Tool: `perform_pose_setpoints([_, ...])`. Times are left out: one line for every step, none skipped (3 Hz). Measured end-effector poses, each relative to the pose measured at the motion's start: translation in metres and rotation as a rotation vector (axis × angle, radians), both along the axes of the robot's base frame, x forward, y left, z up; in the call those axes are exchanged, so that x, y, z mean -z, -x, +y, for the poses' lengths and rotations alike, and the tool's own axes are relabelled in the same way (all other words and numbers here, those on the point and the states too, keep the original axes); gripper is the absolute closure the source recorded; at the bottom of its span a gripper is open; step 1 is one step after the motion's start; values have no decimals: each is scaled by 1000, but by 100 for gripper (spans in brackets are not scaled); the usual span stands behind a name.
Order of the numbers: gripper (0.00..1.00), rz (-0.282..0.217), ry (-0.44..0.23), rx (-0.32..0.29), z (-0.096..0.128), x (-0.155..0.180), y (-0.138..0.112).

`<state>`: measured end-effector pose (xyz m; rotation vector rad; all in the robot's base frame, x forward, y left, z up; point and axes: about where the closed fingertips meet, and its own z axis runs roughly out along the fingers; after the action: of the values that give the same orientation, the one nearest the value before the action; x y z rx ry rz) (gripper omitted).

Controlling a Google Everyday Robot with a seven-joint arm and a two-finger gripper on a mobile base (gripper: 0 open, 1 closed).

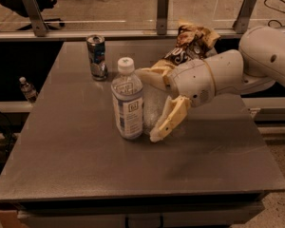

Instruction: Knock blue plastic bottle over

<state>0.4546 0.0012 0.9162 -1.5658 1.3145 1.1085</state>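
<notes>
Looking across the grey table (61, 165), I saw the blue plastic bottle (127, 103) standing upright near its middle, cap on. The gripper (147, 105) sat just right of it, jaws spread wide, one reaching past the bottle's far shoulder, the other angled down beside its base. A dented can (97, 57) stood farther back left; a crumpled snack bag (192, 44) lay beyond the arm.

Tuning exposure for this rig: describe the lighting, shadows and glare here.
Camera view: dim, warm light; the gripper, open just beside the blue plastic bottle, casts a soft shadow on the table; faint sheen on the bottle, no harsh glare.
</notes>
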Motion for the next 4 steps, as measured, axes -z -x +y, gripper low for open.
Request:
perform_pose_setpoints([0, 2, 6, -36, 17, 0, 2])
perform_pose_setpoints([0, 2, 9, -71, 31, 0, 2])
perform_pose_setpoints([17, 7, 12, -88, 39, 0, 3])
perform_pose_setpoints([40, 16, 16, -101, 42, 2, 4])
